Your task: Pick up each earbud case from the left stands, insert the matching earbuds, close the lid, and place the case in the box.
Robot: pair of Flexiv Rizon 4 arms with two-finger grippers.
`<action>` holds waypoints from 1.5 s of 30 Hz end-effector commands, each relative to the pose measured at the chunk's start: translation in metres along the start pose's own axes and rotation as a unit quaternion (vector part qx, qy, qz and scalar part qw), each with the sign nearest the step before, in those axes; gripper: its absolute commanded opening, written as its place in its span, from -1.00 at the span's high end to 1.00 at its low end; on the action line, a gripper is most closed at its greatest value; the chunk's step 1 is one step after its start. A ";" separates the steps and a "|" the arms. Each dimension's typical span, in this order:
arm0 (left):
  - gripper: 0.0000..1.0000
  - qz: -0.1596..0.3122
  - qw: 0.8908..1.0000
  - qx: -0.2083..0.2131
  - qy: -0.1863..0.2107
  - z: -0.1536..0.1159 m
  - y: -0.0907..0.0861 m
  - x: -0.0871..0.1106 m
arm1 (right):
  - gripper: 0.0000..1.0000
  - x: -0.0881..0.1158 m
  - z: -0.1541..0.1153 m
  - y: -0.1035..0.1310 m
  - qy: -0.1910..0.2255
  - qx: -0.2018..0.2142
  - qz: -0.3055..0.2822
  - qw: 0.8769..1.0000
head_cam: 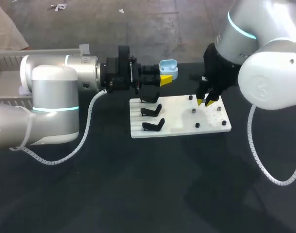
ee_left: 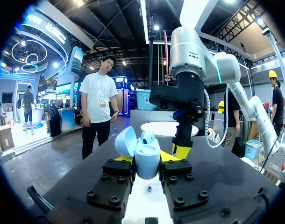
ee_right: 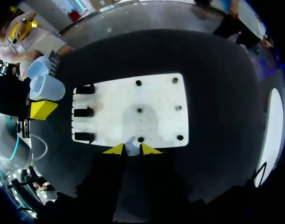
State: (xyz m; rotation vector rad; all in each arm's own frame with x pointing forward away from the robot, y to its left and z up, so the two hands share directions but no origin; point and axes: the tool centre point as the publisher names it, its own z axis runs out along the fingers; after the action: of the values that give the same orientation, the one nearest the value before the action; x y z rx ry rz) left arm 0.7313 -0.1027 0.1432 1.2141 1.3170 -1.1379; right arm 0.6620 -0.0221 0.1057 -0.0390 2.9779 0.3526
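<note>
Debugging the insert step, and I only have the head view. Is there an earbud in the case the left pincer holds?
Observer: Yes. In the left wrist view the earbud case is clamped in the left pincer with its lid open, and one seated earbud sits inside.
Operator: Right pincer empty?
Observer: No. The right wrist view shows a pale earbud between the tips of the right pincer, seemingly touching both, at the edge of the white board.

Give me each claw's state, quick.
Left claw: closed, holding the open blue earbud case.
Right claw: closed on a small pale earbud.
</note>
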 end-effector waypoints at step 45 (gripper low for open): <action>1.00 0.001 1.000 -0.002 -0.002 0.001 0.000 0.001 | 1.00 -0.047 -0.084 0.113 -0.039 0.031 -0.193 0.980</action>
State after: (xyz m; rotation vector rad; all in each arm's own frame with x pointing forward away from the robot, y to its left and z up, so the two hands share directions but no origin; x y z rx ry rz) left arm 0.7313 -0.1027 0.1432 1.2140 1.3170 -1.1379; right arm 0.6947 0.0674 0.2219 -0.5779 2.8190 0.2111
